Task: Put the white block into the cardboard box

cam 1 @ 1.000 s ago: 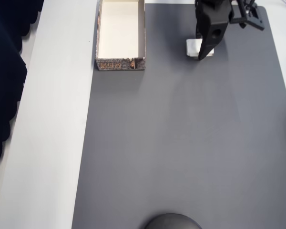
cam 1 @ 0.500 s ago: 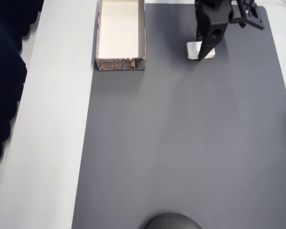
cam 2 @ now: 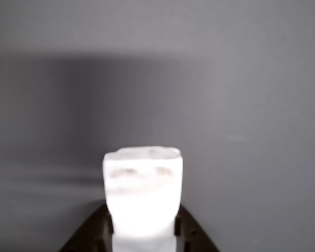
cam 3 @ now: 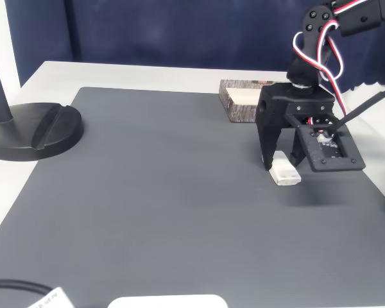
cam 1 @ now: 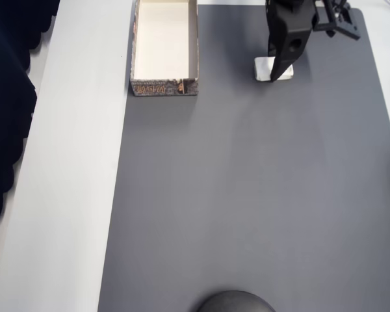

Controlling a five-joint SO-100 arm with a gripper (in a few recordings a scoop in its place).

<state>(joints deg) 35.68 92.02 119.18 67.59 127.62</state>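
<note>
- White block (cam 3: 285, 171) hangs just above the dark grey mat (cam 1: 247, 208), pinched between the 2 fingers of the black gripper (cam 3: 281, 165); in the fixed view a faint shadow lies under it, so it appears to be off the surface.
- Gripper points nearly straight down, a stance that likely suits clamping the block by its 2 long sides.
- Seen from the wrist view, the block (cam 2: 142, 191) is a plain, bright white slab with rounded corners, its end poking out beyond the fingers; glare washes out any finer detail.
- Cardboard box (cam 1: 164, 47) sits well apart to the left in the overhead view, at the mat's far edge, its cream inside open to the top and its brown printed wall facing the camera.
- Judged from this, the carry across to the box is not yet done.
</note>
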